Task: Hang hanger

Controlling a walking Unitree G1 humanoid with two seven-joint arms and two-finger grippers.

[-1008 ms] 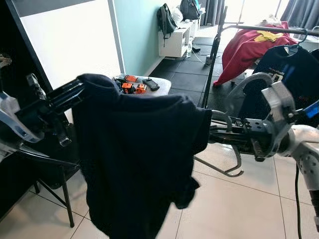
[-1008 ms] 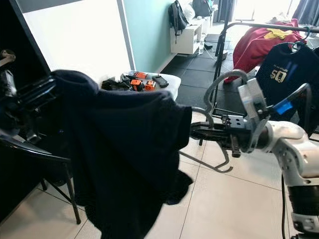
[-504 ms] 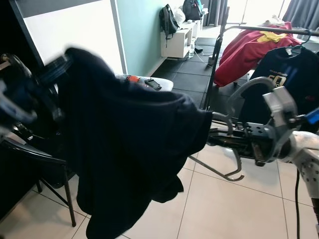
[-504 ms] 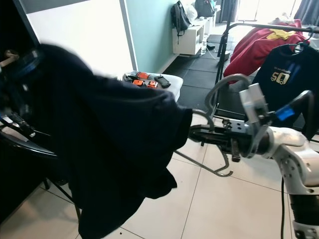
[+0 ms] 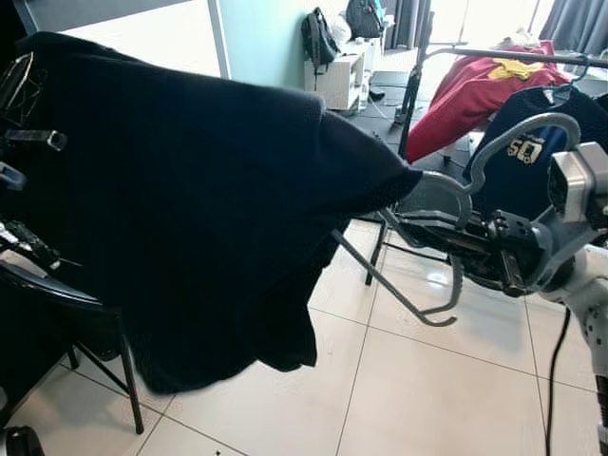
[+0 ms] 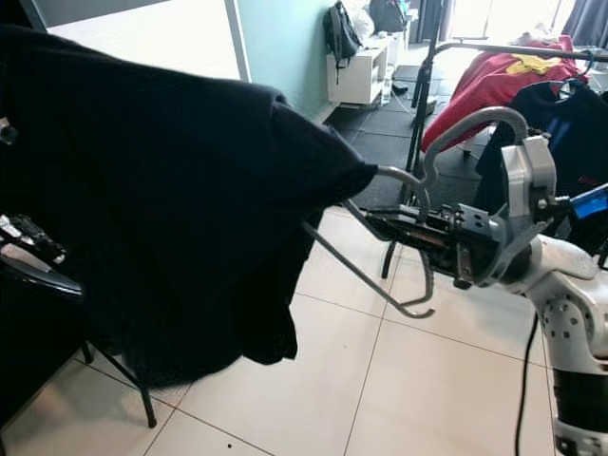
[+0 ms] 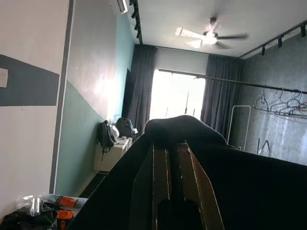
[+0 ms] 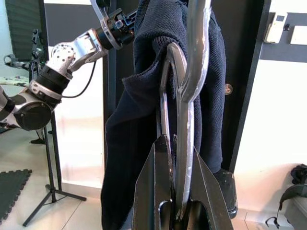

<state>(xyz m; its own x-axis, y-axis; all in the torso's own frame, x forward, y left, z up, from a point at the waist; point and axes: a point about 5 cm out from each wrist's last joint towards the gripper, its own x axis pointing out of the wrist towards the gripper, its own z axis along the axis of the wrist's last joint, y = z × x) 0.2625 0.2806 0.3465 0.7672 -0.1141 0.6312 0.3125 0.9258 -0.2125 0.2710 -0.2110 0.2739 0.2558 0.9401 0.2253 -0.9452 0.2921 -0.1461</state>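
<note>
Lifted higher, left gripper [image 7: 169,172] (clamping the dark garment [image 5: 180,190]) points up toward the window, right gripper [image 8: 173,158] pinching the hanger [image 5: 418,285].

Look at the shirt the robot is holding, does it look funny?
Yes. The dark shirt sits bunched and lopsided on the grey hanger, whose lower bar juts out bare. The right gripper pinches the hanger; the left gripper holds the cloth's far side up.

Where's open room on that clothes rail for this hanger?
Rail: bare stretch between its upright post and the navy shirt. The red garment lies behind the rail. Right tool holds the hanger.
</note>
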